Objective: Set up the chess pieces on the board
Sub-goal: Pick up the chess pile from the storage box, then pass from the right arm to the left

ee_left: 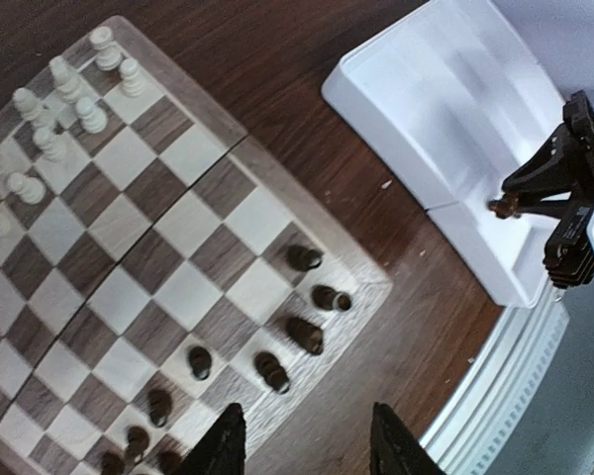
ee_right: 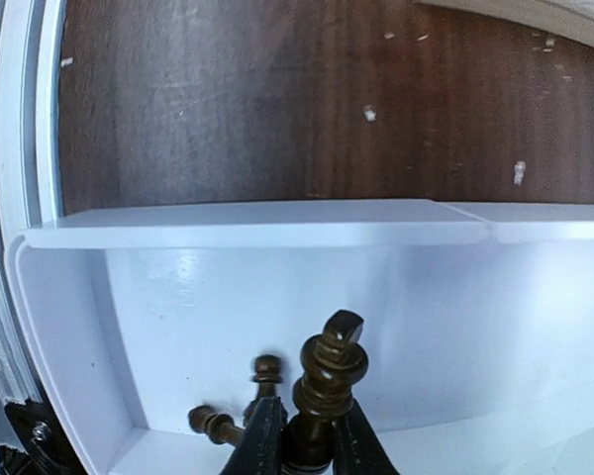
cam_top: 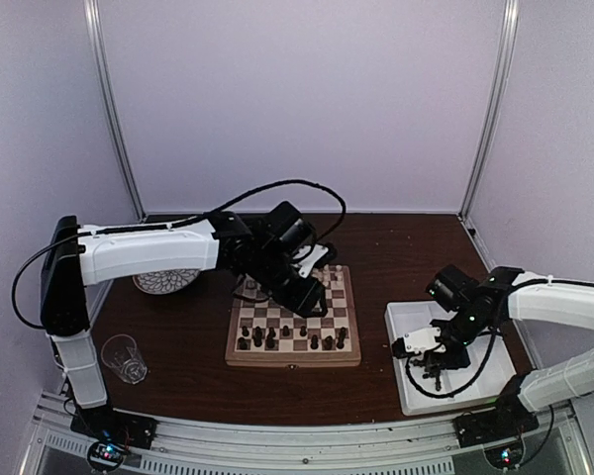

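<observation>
Right hand clenched on dark king inside white tray, right of chessboard; 2 more dark pieces in same tray. Step: pick-up. Next, likely: lift clear, carry to chessboard's dark back rank. Left hand released, empty, above chessboard.

White tray near right on dark table; clear glass upright, near left; patterned plate beyond it.

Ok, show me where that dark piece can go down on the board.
Free: the middle rows of the board, between the white pieces and the dark pieces. Also the table strip between board and tray. Crowded: both end rows.
</observation>
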`<state>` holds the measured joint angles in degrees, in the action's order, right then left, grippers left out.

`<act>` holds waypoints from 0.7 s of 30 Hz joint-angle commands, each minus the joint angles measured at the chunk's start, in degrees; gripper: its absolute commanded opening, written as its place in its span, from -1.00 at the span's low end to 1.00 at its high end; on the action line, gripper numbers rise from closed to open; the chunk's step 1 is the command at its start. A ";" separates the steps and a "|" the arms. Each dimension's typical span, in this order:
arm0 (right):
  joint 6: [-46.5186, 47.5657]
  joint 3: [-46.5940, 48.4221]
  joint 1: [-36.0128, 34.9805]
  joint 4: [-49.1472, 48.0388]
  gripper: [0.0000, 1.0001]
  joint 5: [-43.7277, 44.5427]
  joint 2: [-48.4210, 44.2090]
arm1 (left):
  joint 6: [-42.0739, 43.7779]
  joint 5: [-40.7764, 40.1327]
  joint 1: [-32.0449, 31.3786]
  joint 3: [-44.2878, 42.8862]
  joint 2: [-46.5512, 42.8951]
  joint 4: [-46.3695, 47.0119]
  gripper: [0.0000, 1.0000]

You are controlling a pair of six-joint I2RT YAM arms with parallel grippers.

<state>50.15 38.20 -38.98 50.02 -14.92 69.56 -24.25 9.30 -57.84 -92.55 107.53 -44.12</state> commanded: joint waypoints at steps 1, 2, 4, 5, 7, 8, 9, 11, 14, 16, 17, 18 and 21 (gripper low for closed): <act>-0.89 3.50 4.34 3.22 -0.77 -5.96 -4.04 | -9.82 11.74 -0.18 5.02 -1.18 24.26 -0.11; -1.07 4.18 5.27 3.79 -0.77 -7.08 -4.26 | -11.09 12.39 -0.62 5.14 -0.52 26.60 -0.09; -1.62 5.43 7.07 4.63 -0.77 -9.81 -4.47 | -13.14 13.10 -1.72 3.80 1.46 29.88 -0.07; -2.04 6.05 7.96 4.86 -0.77 -11.10 -4.62 | -13.81 13.57 -2.27 2.58 2.79 30.76 -0.06; -2.97 7.22 9.50 5.11 -0.78 -13.87 -4.76 | -15.39 14.70 -3.13 0.96 5.50 32.76 -0.04; -3.31 7.89 10.13 5.48 -0.77 -15.06 -4.66 | -17.06 15.74 -3.49 0.18 6.80 34.23 -0.04; -3.69 8.47 10.60 5.71 -0.77 -16.25 -4.49 | -18.38 16.68 -3.72 -0.24 7.95 35.86 -0.04; -4.26 9.42 11.51 6.11 -0.77 -18.16 -4.19 | -20.72 17.87 -4.07 -0.58 9.94 38.62 -0.04; -5.07 10.23 12.76 6.06 -0.77 -19.65 -4.50 | -23.51 19.47 -4.51 -0.57 11.96 42.31 -0.05; -5.63 10.67 13.53 6.13 -0.77 -20.51 -4.69 | -25.00 20.87 -4.71 -0.82 13.20 43.70 -0.05; -5.94 10.87 13.86 6.14 -0.77 -20.89 -4.70 | -25.64 21.45 -4.96 -1.10 13.73 45.65 -0.05; -6.13 11.20 14.11 6.21 -0.78 -21.42 -4.63 | -26.18 22.24 -5.12 -1.77 14.46 46.30 -0.04; -6.45 11.74 14.52 6.15 -0.77 -22.28 -4.46 | -27.16 24.69 -5.87 -4.85 16.93 45.87 -0.02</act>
<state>44.97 47.90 -25.19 55.00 -33.80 65.65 -48.23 29.45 -62.83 -92.84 122.26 -4.32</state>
